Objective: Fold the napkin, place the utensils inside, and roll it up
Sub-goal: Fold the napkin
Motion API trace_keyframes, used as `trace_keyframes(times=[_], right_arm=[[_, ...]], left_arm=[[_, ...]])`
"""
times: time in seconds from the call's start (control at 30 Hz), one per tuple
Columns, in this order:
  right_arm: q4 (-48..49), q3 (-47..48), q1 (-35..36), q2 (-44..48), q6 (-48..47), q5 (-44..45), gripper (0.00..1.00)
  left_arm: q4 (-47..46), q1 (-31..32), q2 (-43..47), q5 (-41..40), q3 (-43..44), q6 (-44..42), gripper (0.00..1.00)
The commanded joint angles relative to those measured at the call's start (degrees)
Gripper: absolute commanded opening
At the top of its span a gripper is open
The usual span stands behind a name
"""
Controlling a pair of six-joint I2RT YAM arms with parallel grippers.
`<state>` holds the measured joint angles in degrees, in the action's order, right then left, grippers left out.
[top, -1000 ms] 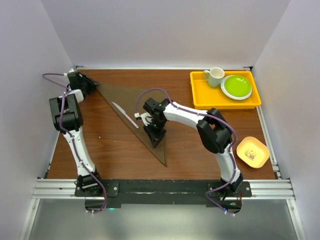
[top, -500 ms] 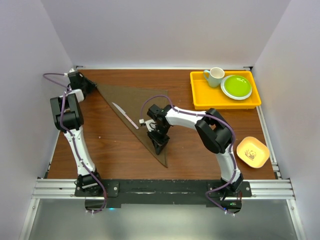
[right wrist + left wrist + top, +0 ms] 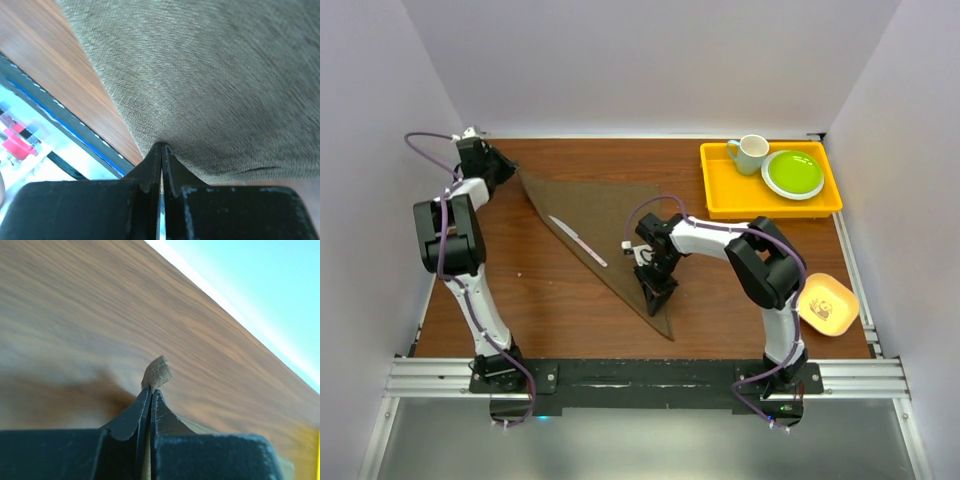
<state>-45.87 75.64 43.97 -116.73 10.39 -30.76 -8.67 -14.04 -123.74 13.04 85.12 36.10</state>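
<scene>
Top external: finds the napkin folded into a triangle across the table, knife on top, rolling yet to start, left gripper at the far-left corner, right gripper angled down by the near tip. Left wrist: clenched on a cloth corner. Right wrist: pinched tight on the napkin's edge.

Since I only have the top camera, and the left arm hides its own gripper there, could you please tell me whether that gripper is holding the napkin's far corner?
Observer: Yes. In the left wrist view the left gripper is shut on the napkin, and a small tip of the corner pokes out past the fingertips.
Operator: Thank you. Does the right gripper have cloth too?
Observer: It does. The right wrist view shows the right gripper shut on the napkin's edge, with the cloth spreading away from it above the table.
</scene>
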Motion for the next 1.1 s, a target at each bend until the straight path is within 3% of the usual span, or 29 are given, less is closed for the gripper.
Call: trace_keyframes(times=[0.0, 0.3, 0.57, 0.77, 1.07], right_arm=[[-2.9, -3.9, -1.9, 3.2, 0.2, 11.8, 0.00], [-8.0, -2.1, -7.2, 7.7, 0.8, 17.8, 0.00], [-12.9, 9.6, -7.5, 12.8, 0.5, 18.0, 0.01], [-13.1, 11.5, -7.6, 17.9, 1.8, 16.0, 0.04], [-9.9, 3.3, -7.6, 21.8, 2.6, 14.4, 0.04]], left_arm=[[-2.0, 1.6, 11.0, -0.1, -7.6, -4.5, 0.01], [1.8, 5.5, 27.2, 1.2, -23.9, -9.4, 0.01], [6.6, 11.5, 42.7, 1.0, -37.1, -12.4, 0.02], [8.1, 15.0, 45.8, 3.0, -42.1, -12.2, 0.03], [5.0, 19.4, 43.9, 6.2, -42.4, -9.6, 0.05]])
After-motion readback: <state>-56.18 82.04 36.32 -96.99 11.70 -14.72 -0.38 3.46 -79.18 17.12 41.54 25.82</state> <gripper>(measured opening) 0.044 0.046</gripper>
